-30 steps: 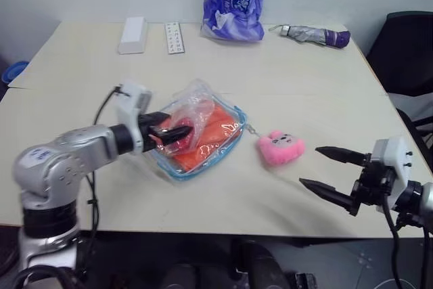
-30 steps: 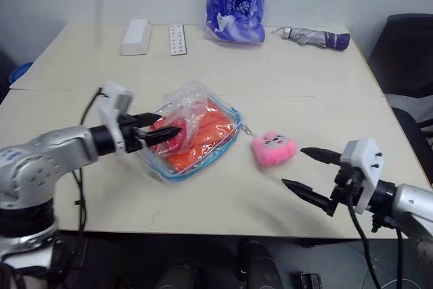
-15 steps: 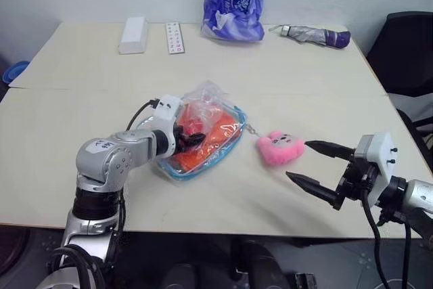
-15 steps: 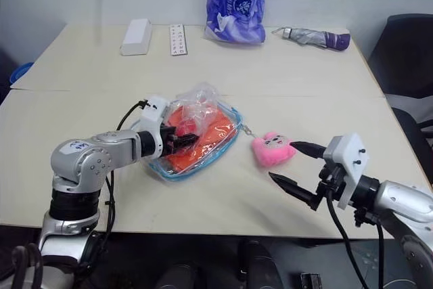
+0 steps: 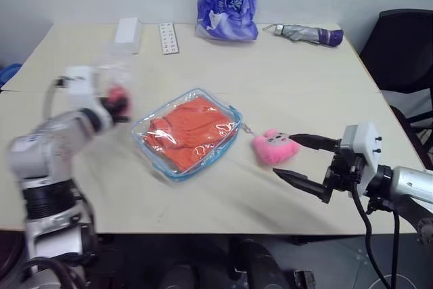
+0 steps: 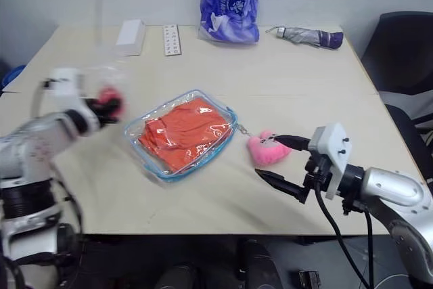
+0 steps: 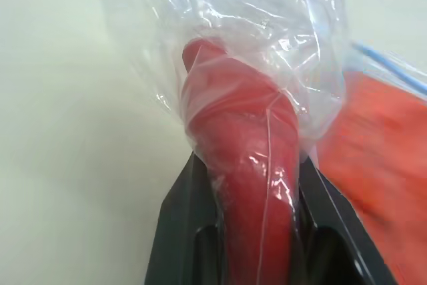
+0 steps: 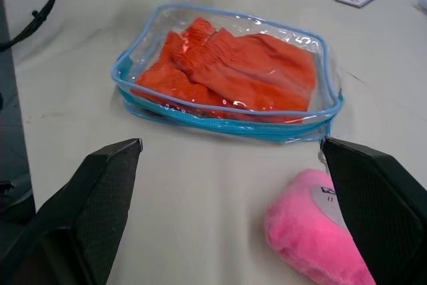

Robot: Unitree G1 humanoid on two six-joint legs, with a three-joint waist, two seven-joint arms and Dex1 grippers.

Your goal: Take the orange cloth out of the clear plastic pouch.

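The clear plastic pouch with light blue trim lies flat at the table's middle. The orange cloth is folded inside it, also seen close in the right wrist view as orange cloth behind the pouch's blue rim. My left gripper is off to the left of the pouch, raised, shut on a thin clear bag with a red ball. My right gripper stands open just right of the pink plush charm, one finger above and one below it, not touching the pouch.
At the table's far edge stand a tall purple-blue printed bag, a folded umbrella, a white box and a white strip. A black chair stands beyond the table's right side.
My left gripper closed on the thin bag with the red ball and swung it left, off the pouch. The pouch now lies flat and uncovered. My right gripper crept left toward the plush.
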